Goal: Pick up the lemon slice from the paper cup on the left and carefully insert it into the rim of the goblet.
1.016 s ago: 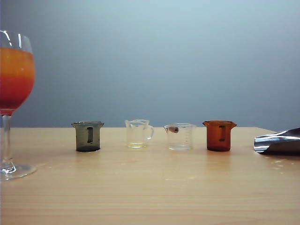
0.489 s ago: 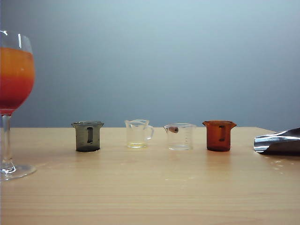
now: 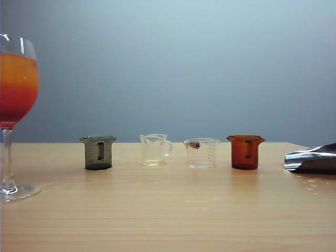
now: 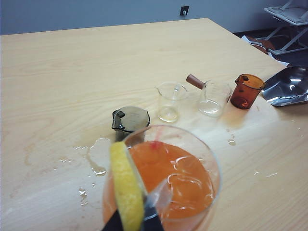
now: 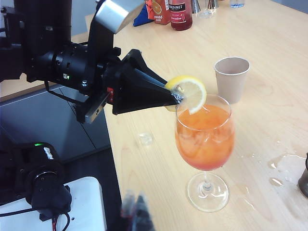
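The lemon slice (image 5: pixel 189 93) sits pinched upright between the pressed-together jaws of the left gripper (image 5: pixel 177 97), right at the rim of the goblet (image 5: pixel 205 139), which stands at the far left of the exterior view on the wooden table (image 3: pixel 173 210). Behind the goblet in the right wrist view stands the paper cup (image 5: pixel 232 78). The right gripper (image 5: pixel 134 211) is a blur at that frame's bottom edge; its jaws cannot be read.
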Available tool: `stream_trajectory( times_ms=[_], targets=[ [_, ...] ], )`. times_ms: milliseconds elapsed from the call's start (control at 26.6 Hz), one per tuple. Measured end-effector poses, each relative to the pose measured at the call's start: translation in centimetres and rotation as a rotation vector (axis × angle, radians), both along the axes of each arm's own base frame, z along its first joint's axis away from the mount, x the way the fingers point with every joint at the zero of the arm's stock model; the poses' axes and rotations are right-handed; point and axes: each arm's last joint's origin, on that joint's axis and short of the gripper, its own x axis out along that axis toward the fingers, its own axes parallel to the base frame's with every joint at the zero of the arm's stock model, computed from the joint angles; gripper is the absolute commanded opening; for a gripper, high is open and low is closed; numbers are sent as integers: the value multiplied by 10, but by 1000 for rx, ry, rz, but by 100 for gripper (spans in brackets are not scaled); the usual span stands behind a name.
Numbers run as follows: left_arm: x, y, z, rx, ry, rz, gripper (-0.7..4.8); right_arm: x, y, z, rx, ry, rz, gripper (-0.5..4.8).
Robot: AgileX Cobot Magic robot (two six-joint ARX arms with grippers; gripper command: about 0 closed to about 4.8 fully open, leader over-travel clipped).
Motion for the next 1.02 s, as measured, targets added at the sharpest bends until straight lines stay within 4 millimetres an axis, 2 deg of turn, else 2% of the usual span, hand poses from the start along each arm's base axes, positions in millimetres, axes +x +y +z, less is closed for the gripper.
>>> stream_trajectory(
  times_ms=[489, 1016],
  targets=[
    [-3, -2, -6, 20, 57, -4, -6, 0, 0, 0, -2, -4, -16, -7],
    [-2, -2, -4, 13, 42, -10, -6, 0, 0, -1, -4, -3, -16, -7]
  ],
)
